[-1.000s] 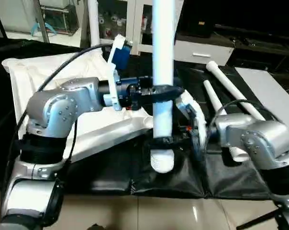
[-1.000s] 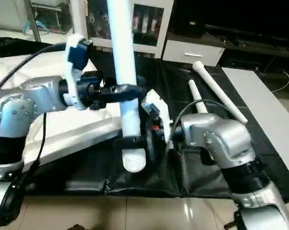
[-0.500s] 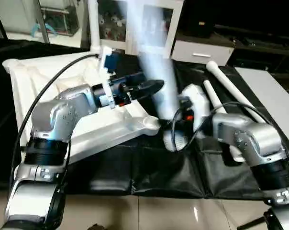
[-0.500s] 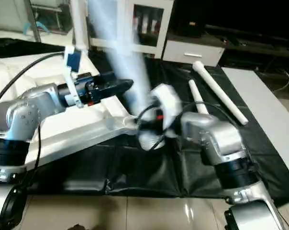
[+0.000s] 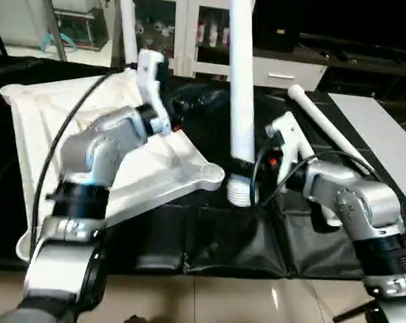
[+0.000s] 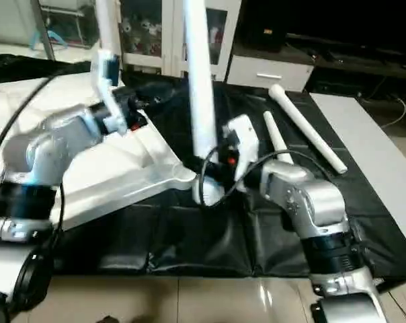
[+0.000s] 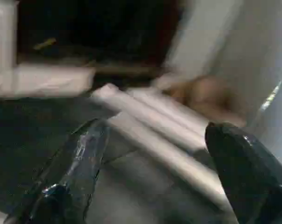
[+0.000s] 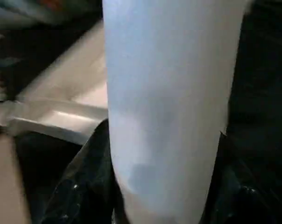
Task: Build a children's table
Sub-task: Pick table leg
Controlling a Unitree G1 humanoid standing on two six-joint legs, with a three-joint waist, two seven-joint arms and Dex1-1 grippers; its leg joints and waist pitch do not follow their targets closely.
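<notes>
The children's table top (image 5: 42, 128) lies upside down on the black mat, ribs showing, with a rounded corner socket (image 5: 211, 176) pointing toward me. My right gripper (image 5: 242, 165) is shut on a long white leg (image 5: 242, 87) near its lower end and holds it upright. The leg's ribbed foot (image 5: 239, 194) hangs just right of that socket, apart from it. In the right wrist view the leg (image 8: 169, 93) sits between black fingers (image 8: 75, 186). My left gripper (image 6: 164, 98) is open above the top's far edge, holding nothing; its fingers (image 7: 80, 158) stand wide apart.
Two more white legs (image 6: 304, 128) (image 6: 277, 138) lie on the mat at the right, and they also appear as legs (image 7: 159, 135) in the left wrist view. A white post (image 5: 128, 30) stands upright at the top's far corner. Cabinets stand behind, and a grey board (image 5: 384, 141) lies far right.
My left gripper has let go of the leg, opened and drawn back over the table top. The right gripper has swung the leg's foot toward the corner socket and stood it upright again.
</notes>
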